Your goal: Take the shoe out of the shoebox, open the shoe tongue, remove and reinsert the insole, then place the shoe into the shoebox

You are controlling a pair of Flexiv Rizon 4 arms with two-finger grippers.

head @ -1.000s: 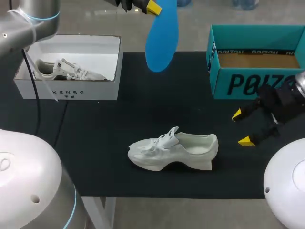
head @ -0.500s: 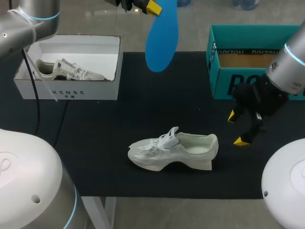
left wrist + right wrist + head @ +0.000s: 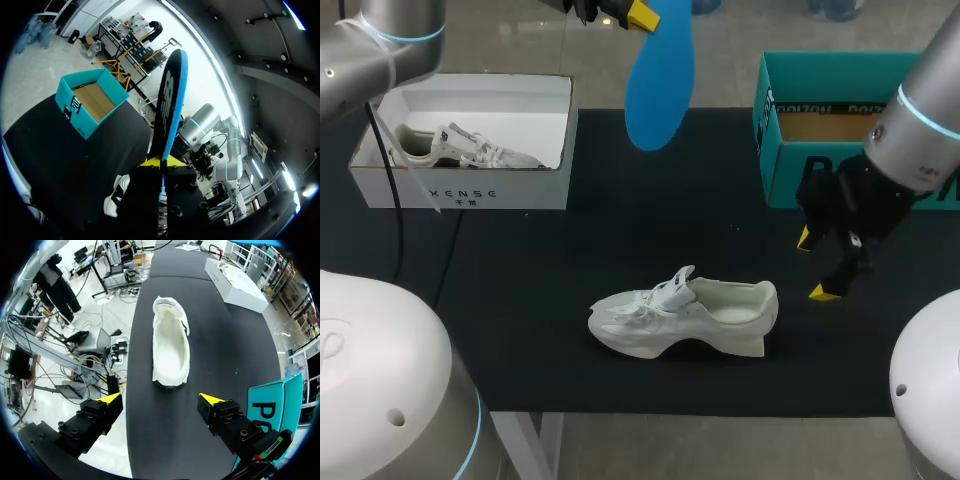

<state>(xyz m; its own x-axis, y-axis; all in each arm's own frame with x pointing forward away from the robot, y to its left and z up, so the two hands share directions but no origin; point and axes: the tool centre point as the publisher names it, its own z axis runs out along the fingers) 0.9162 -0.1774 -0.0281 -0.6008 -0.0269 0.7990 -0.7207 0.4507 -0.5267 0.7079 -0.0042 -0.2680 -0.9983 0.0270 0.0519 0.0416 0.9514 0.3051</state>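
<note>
Looking down from the head view, you find the white shoe (image 3: 685,318) standing on its sole at the near middle of the black worktop (image 3: 570,250), toe to the left, heel to the right, opening facing up. It is outside both boxes.

Your left gripper (image 3: 640,14) is up at the far edge, above the middle of the worktop, clenched on the blue insole (image 3: 660,80). The insole hangs down from it, clear of the worktop and well apart from the shoe. In the left wrist view the insole (image 3: 170,105) stands on edge straight out from between the yellow tips of the left gripper (image 3: 162,161), pinched from both sides.

Your right gripper (image 3: 816,265) sits just right of the shoe's heel, not touching it, in front of the teal shoebox (image 3: 780,160). Its fingers are spread and grasp nothing. From the right wrist view the shoe (image 3: 171,347) lies ahead of the right gripper (image 3: 160,399), heel end nearest.

The teal shoebox stands open at the far right. A white box (image 3: 460,188) at the far left holds a second shoe (image 3: 470,148).
</note>
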